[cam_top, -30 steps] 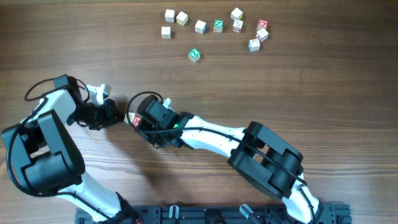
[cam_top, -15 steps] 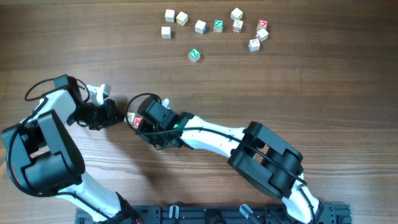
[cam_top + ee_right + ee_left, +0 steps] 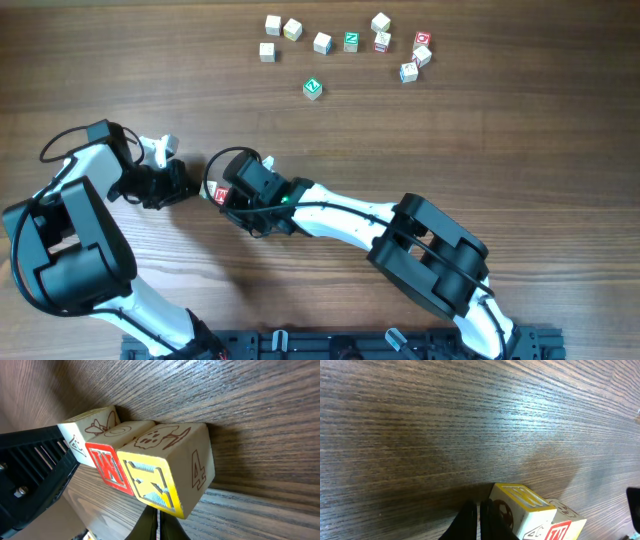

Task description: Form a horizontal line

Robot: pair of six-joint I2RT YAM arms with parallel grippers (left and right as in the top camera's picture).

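Three small wooden cubes lie touching in a row between my grippers. In the right wrist view they are a pale cube (image 3: 92, 430), a red "M" cube (image 3: 107, 467) and a yellow-faced cube (image 3: 160, 472). From overhead only the red cube (image 3: 221, 194) shows clearly. My left gripper (image 3: 180, 186) is shut and empty, its fingertips (image 3: 479, 520) against the end cube (image 3: 520, 505), which shows a yellow letter face here, with the red-faced cube (image 3: 562, 529) behind it. My right gripper (image 3: 238, 197) is shut and empty, just below the yellow-faced cube in its wrist view (image 3: 156, 527).
Several loose letter cubes sit at the far edge, from a pale one (image 3: 272, 22) to a red one (image 3: 423, 40). A green-faced cube (image 3: 313, 88) lies alone a little nearer. The left arm's black body (image 3: 35, 465) is beside the row.
The right gripper has barely moved by the cubes. The left arm and the far cubes have not moved.
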